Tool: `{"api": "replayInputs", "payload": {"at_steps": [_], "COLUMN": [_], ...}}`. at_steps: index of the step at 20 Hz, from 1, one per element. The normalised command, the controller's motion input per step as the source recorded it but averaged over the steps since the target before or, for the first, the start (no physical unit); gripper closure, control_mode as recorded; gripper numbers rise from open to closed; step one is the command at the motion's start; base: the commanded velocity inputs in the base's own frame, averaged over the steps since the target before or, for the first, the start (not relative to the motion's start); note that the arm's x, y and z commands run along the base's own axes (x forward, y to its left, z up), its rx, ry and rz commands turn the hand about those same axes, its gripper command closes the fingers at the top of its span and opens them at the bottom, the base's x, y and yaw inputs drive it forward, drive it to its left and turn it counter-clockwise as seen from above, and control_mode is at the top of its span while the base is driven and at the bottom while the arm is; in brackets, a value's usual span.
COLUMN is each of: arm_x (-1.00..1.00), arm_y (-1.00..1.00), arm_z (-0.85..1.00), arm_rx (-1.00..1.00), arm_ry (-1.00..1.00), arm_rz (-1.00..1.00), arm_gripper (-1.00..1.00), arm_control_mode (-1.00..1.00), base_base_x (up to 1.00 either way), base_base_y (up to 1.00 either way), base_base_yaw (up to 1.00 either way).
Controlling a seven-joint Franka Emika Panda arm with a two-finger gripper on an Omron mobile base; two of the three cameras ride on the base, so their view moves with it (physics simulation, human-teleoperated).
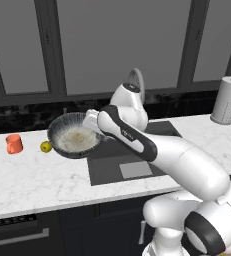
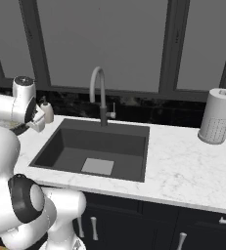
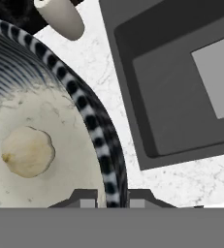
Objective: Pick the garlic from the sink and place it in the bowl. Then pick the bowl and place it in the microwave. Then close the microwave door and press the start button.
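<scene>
White marbled tabletop (image 1: 32,180) under dark window panes, running left to right, cut by the sink (image 2: 97,146), a dark grey basin with a lighter drain plate on its floor and a curved faucet (image 2: 99,93) rising at its back edge. Open marble to the right of the basin, up to a perforated paper-towel roll (image 2: 216,116) standing near the back wall. From the left base view: bowl (image 1: 74,135) lifted off the tabletop and tilted, hanging over the marble at the sink's left edge, garlic (image 1: 77,136) resting on its speckled inside; orange mug (image 1: 14,143) and yellow-green fruit (image 1: 46,146) farther left on the tabletop, both apart from the bowl, the fruit just beside its rim. Seen from the right base view instead: a pale soap bottle (image 2: 47,111) at the back left corner of the sink, with the arm's wrist close beside it and the bowl mostly hidden behind the arm. From the hand view: claw (image 3: 112,199) narrowed to a thin gap, pinching the bowl's rim, one fingertip (image 3: 86,199) inside the rim and the other outside; garlic lying on the bowl's floor left of the grip; sink's corner and drain plate off to the right.
</scene>
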Motion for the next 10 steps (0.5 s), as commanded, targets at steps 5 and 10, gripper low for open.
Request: {"api": "replayInputs", "payload": {"at_steps": [5,10], "arm_x": [-0.46,-0.62], "arm_y": [-0.37,-0.31], "arm_z": [1.00,1.00], "arm_rx": [0.00,0.00], "arm_ry": [0.00,0.00], "arm_rz": [-0.09,-0.09], "arm_gripper": [1.00,1.00], "arm_control_mode": [-1.00,-1.00], "base_base_x": [0.00,0.00], "base_base_y": [0.00,0.00], "base_base_yaw": [0.00,0.00]}}
